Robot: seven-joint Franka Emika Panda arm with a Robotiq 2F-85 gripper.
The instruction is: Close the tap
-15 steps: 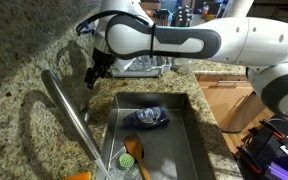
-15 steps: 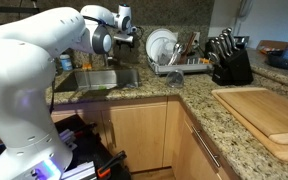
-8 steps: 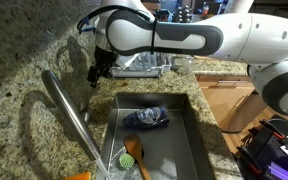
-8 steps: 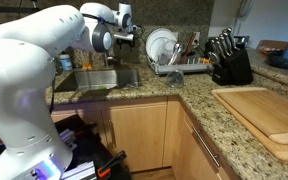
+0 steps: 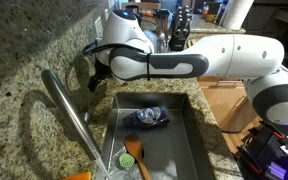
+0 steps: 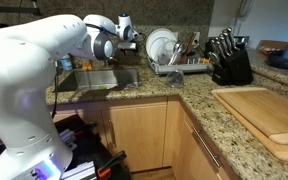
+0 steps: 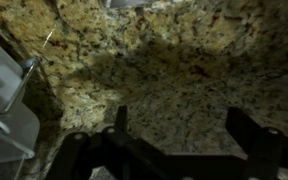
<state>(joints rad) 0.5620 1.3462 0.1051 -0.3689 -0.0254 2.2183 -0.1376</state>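
Working over a broad granite counter (image 5: pixel 24 140), I had the sink (image 5: pixel 192 140) beside it and the tap (image 5: pixel 69 115) slanting along the sink's edge. My gripper (image 5: pixel 96 79) hung near the tap, above bare stone at the sink's corner, jaws wide apart, holding nothing.

— Where am I?
— You're in a home kitchen: speckled granite worktop (image 6: pixel 162 92), steel sink (image 5: pixel 176 146) sunk into it, dish rack (image 6: pixel 193 66) and knife block (image 6: pixel 230 62) along its back edge, wooden cabinets (image 6: pixel 144 136) under the front edge.
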